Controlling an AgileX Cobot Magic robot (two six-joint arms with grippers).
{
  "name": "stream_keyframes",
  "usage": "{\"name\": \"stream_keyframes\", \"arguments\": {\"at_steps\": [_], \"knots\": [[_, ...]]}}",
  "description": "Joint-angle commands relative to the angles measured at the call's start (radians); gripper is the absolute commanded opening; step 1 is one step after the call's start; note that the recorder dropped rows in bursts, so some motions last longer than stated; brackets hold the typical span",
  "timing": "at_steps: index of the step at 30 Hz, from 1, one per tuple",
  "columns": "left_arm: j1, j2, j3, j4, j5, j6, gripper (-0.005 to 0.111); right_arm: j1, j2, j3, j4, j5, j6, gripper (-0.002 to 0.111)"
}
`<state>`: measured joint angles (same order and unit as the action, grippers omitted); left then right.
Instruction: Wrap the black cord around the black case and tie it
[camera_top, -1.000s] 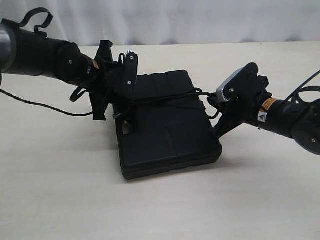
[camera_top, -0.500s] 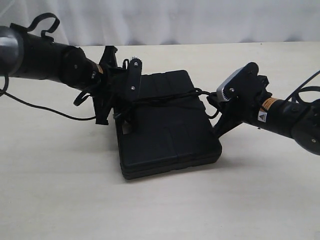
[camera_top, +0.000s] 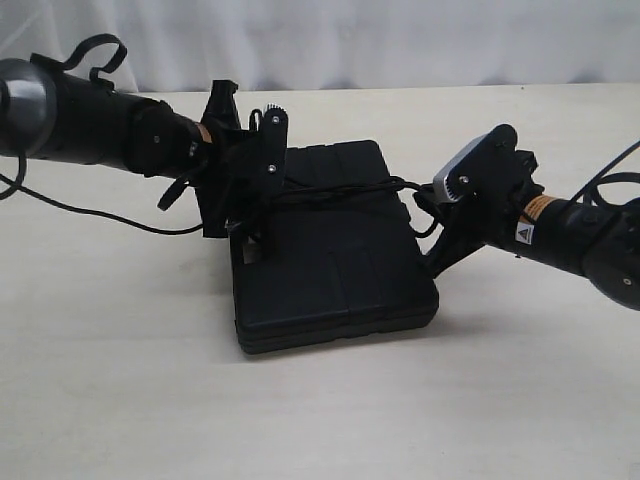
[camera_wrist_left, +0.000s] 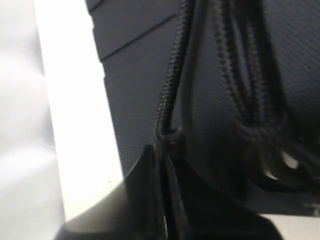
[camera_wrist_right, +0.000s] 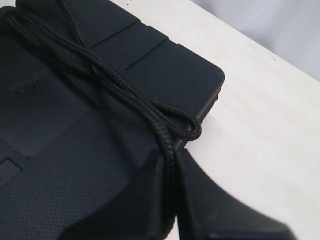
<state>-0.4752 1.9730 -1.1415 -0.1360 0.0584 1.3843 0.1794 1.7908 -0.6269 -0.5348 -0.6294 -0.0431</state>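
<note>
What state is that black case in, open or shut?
Shut. The black case lies flat on the table, its halves together along the front edge with no gap; the black cord crosses its top.

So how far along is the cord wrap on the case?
Done: the thin black braided cord lies across the top of the flat matte black plastic case. In hand: left hand and right hand are each shut on it at opposite edges. To do: no tight knot shows; tying remains.

We see a black case (camera_top: 330, 270) with honeycomb grain and a braided black cord (camera_wrist_right: 125, 92). Our counter (camera_top: 300, 420) is pale cream.
</note>
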Motion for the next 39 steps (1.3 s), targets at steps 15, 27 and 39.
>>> {"name": "stream_keyframes", "arguments": {"at_steps": [15,27,39], "knots": [[-0.002,-0.07,0.002,-0.031,-0.159,-0.215,0.0,-0.002,-0.008,-0.001,-0.141,-0.025,-0.008,0.005],[-0.002,-0.07,0.002,-0.249,-0.376,-0.285,0.0,-0.002,-0.008,-0.008,-0.183,-0.028,0.006,0.019],[-0.002,-0.07,0.002,-0.007,-0.221,-0.372,0.0,-0.002,-0.008,-0.012,-0.194,-0.025,0.112,0.056]]}}
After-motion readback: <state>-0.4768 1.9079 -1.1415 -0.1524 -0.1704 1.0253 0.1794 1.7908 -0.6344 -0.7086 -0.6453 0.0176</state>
